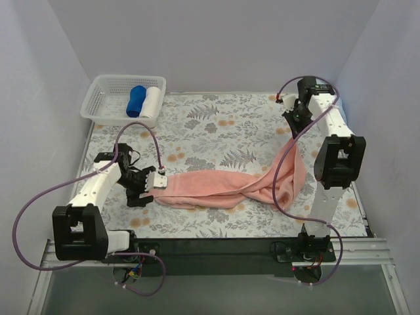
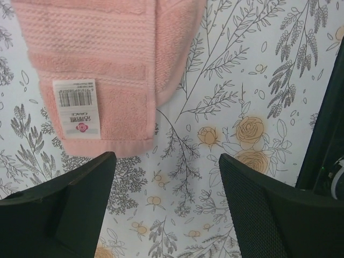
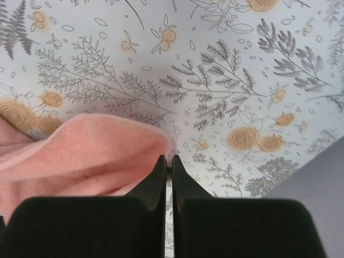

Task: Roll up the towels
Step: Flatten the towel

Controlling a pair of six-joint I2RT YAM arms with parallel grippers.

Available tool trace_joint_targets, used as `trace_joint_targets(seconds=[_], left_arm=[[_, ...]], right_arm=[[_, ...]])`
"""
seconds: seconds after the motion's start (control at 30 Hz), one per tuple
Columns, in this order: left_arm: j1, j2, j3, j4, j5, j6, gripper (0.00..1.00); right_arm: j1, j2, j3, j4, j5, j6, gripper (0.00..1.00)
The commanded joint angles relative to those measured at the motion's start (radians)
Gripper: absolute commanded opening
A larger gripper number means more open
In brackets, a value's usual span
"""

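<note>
Only a barcode and a small rose emblem can be made out on the white tag point(image 2: 77, 107) at the left end of the pink towel point(image 1: 216, 187); the print is too small to read. The towel lies stretched across the flowered surface point(image 1: 216, 131). Its right end is lifted, pinched in the closed right claw point(image 3: 167, 161). The left claw point(image 2: 166, 158) hangs open just short of the tag end, holding nothing. A basket point(image 1: 98, 108) in the far left corner holds a dark blue roll point(image 1: 136, 100) and a white roll point(image 1: 152, 100).

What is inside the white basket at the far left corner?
A dark blue roll and a white roll, side by side. The basket floor beneath them is covered.
</note>
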Motion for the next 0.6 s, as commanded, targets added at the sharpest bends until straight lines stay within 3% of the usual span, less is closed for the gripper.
trace_joint_targets(seconds=[0.0, 0.3, 0.57], left_arm=[[0.004, -0.074, -0.056, 0.126, 0.025, 0.194, 0.72], [0.004, -0.140, -0.218, 0.299, 0.059, 0.307, 0.70], [0.005, -0.095, -0.268, 0.420, 0.027, 0.245, 0.53]], right_arm=[[-0.020, -0.117, -0.050, -0.035, -0.067, -0.030, 0.01], [-0.079, -0.209, -0.114, -0.046, -0.100, -0.044, 0.01], [-0.094, -0.216, -0.104, -0.066, -0.106, -0.047, 0.01]])
